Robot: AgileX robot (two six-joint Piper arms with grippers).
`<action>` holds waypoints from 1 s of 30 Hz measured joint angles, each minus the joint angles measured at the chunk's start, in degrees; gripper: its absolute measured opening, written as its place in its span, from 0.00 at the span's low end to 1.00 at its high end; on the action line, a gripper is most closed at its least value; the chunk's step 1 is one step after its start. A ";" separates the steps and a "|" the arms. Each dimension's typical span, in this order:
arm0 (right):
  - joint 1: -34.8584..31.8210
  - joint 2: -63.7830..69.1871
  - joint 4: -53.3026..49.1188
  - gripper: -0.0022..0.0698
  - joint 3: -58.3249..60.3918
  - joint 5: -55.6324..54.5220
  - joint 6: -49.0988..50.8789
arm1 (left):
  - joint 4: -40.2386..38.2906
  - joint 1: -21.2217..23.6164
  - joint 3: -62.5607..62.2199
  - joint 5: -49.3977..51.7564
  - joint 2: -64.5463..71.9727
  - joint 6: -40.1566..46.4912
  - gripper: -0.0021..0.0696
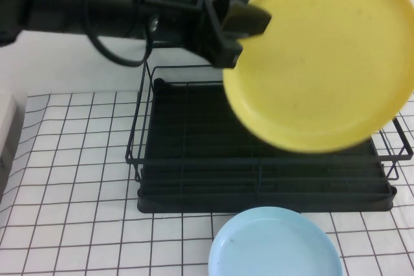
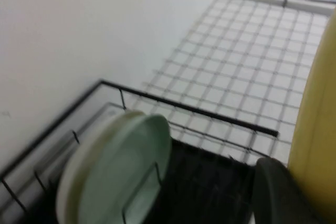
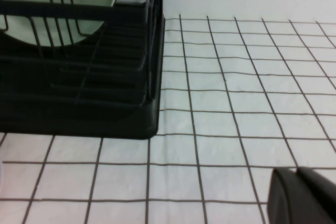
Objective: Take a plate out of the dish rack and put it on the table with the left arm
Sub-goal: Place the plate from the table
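My left gripper (image 1: 249, 27) is shut on the rim of the yellow plate (image 1: 320, 56) and holds it high in the air above the black dish rack (image 1: 194, 172). In the left wrist view the plate (image 2: 317, 124) fills one edge beside a dark fingertip (image 2: 275, 192). Pale mint-green plates (image 2: 118, 174) stand in the rack (image 2: 210, 182) below. My right gripper (image 3: 304, 195) is low over the grid table (image 3: 226, 103) beside the rack (image 3: 79, 98), its fingers together and empty. It does not show in the high view.
A light blue plate (image 1: 275, 244) lies on the grid table (image 1: 71, 179) in front of the rack. A pale object (image 1: 5, 134) sits at the table's left edge. A white wall stands behind the rack.
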 joint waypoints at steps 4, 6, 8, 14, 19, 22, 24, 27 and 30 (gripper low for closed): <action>0.00 0.00 0.00 0.03 0.00 0.00 0.00 | 6.73 0.00 1.06 5.89 -2.97 -9.45 0.12; 0.00 0.00 0.00 0.03 0.00 0.00 0.00 | 8.04 0.00 3.22 5.88 -4.80 -11.48 0.12; 0.00 0.00 0.00 0.03 0.00 0.00 0.00 | 9.01 0.00 6.45 5.26 -7.17 -13.19 0.12; 0.00 0.00 0.00 0.03 0.00 0.00 0.00 | 8.08 0.00 20.86 1.53 -17.00 -16.48 0.12; 0.00 0.00 0.00 0.03 0.00 0.00 0.00 | 4.04 0.00 32.26 -2.64 -23.32 -19.35 0.12; 0.00 0.00 0.00 0.03 0.00 0.00 0.00 | 0.77 0.00 37.31 -4.68 -24.19 -19.73 0.12; 0.00 0.00 0.00 0.03 0.00 0.00 0.00 | -1.49 0.00 39.35 -5.15 -23.57 -19.73 0.12; 0.00 0.00 0.00 0.03 0.00 0.00 0.00 | -3.30 0.00 41.29 -5.84 -21.40 -19.51 0.12; 0.00 0.00 0.00 0.03 0.00 0.00 0.00 | -4.95 0.00 41.70 -6.12 -18.29 -19.51 0.12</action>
